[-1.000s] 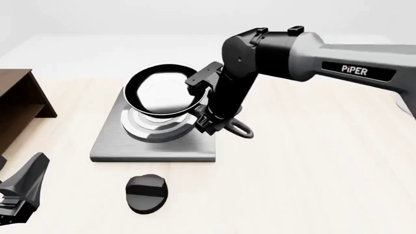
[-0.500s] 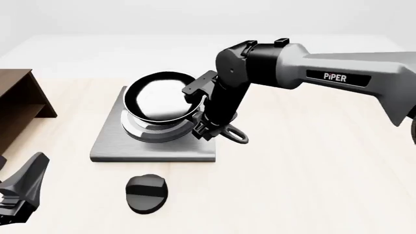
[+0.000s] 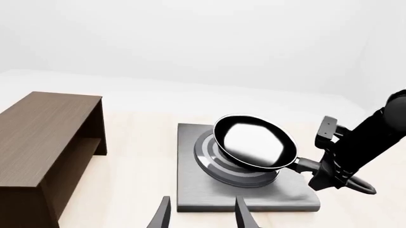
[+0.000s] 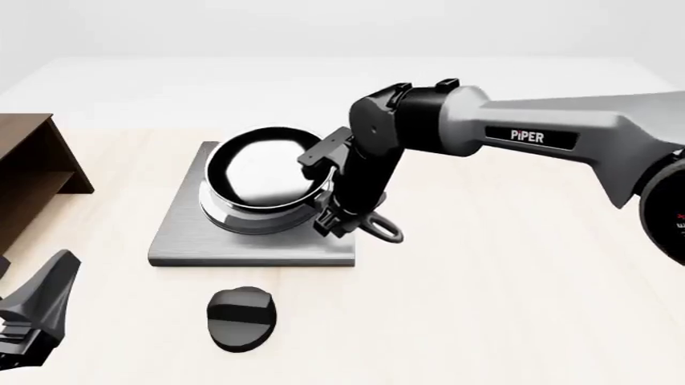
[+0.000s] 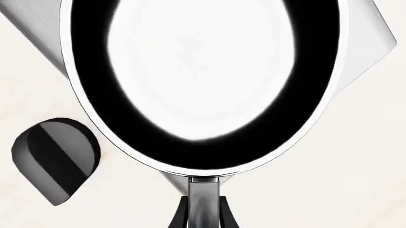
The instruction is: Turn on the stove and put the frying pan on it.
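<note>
Front view: frying pan [image 4: 265, 172] over the burner rings of the stove [image 4: 182, 237], w/ handle running toward stove's right front corner, loop end just past the plate edge. Right gripper [image 4: 334, 215] clamped on that handle, arm reaching in from stove's right. Black knob [image 4: 242, 318] on the table [image 4: 514, 305] in front of stove, apart from it. Left gripper [image 4: 32, 321] well off to stove's left front, nothing in it; jaw gap not readable there.

Left wrist view adds what front hides: pan [image 3: 254, 142] tilted, rim higher on side away from handle, rings [image 3: 212, 164] visible under it; contact w/ rings unclear. Wooden shelf [image 3: 44, 152] left of stove. Left fingertips [image 3: 161, 216] parted, wide gap, holding nothing.

Right wrist view: fingers [image 5: 180, 216] narrow, pinching the handle [image 5: 204, 202] either side; glossy pan interior [image 5: 203, 76] fills frame, knob [image 5: 54, 159] beside it.
</note>
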